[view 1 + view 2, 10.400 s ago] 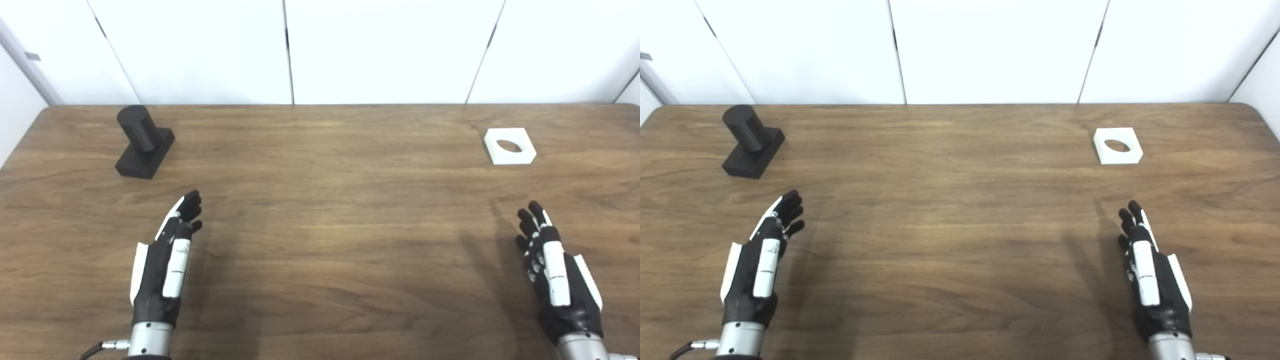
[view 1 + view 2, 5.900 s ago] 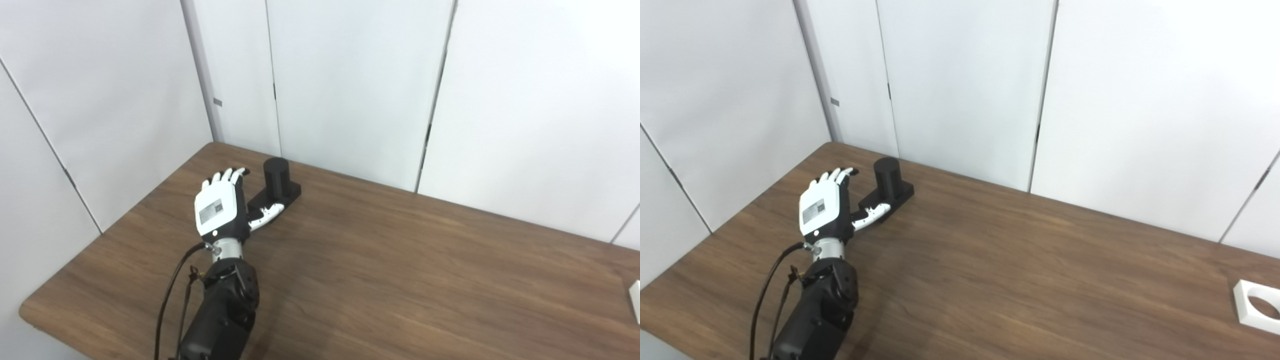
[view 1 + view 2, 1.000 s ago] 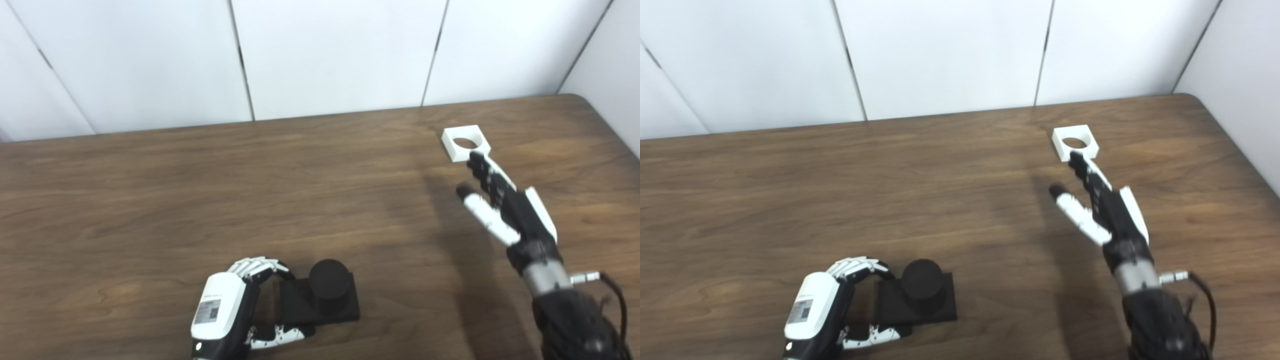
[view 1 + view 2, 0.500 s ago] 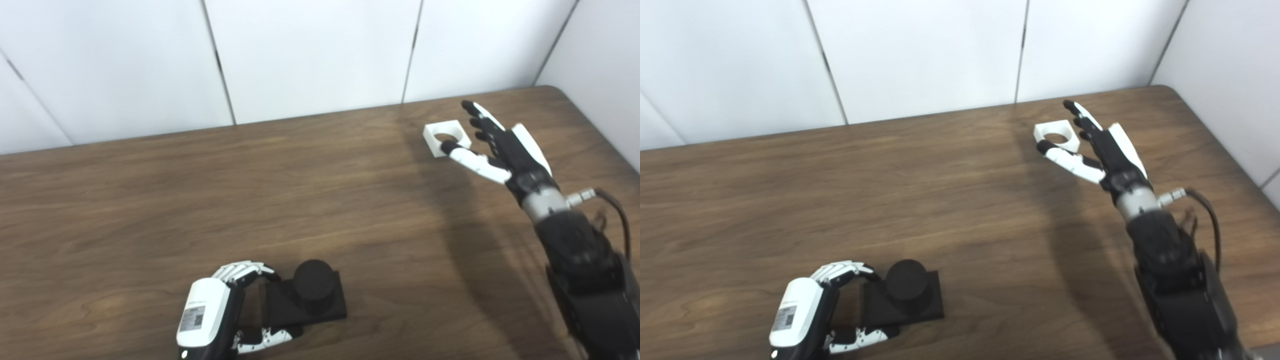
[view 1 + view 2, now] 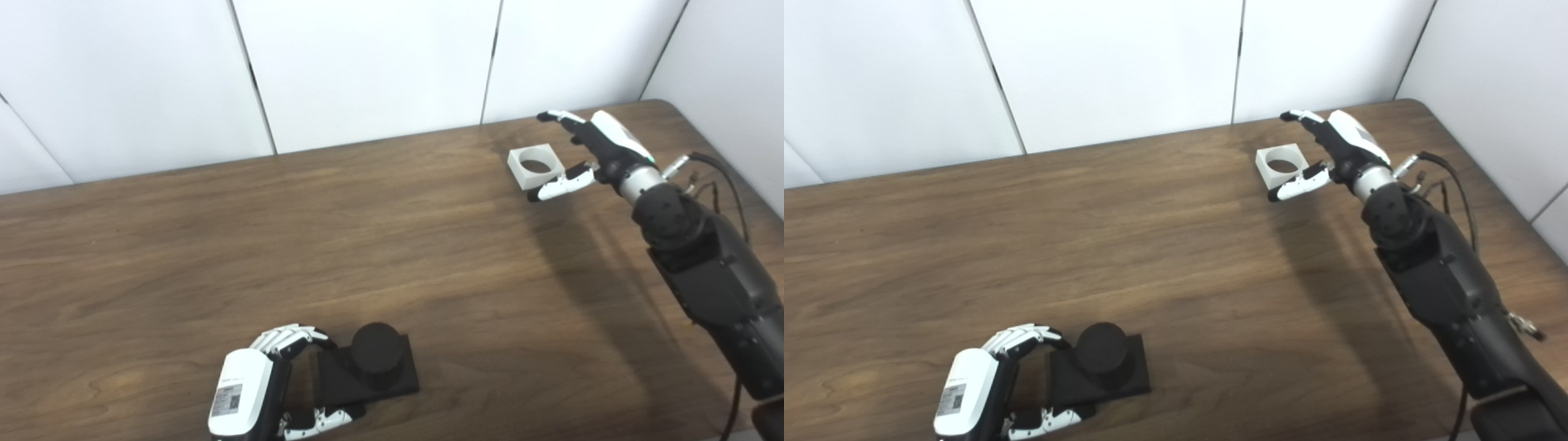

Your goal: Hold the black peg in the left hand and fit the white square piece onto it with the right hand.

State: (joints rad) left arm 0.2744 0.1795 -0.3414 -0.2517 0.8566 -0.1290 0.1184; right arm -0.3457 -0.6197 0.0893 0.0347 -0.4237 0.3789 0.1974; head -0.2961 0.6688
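Reaching with spread right hand (image 5: 591, 144) around white square piece (image 5: 536, 166), far right on table (image 5: 1176, 245).
Looking rigid, light, smooth-sided; best pinching opposite outer edges, clear of the hole. Clasping black peg (image 5: 375, 364) base with left hand (image 5: 257, 392), near front edge.

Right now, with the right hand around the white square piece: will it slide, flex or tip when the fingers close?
The white square piece looks like a rigid, thick-walled block, so it probably won't flex. It lies flat on the smooth table, so tipping seems unlikely, but it may skid if only one finger touches first. The right hand is open around it, thumb near, fingers far, which should pinch evenly.
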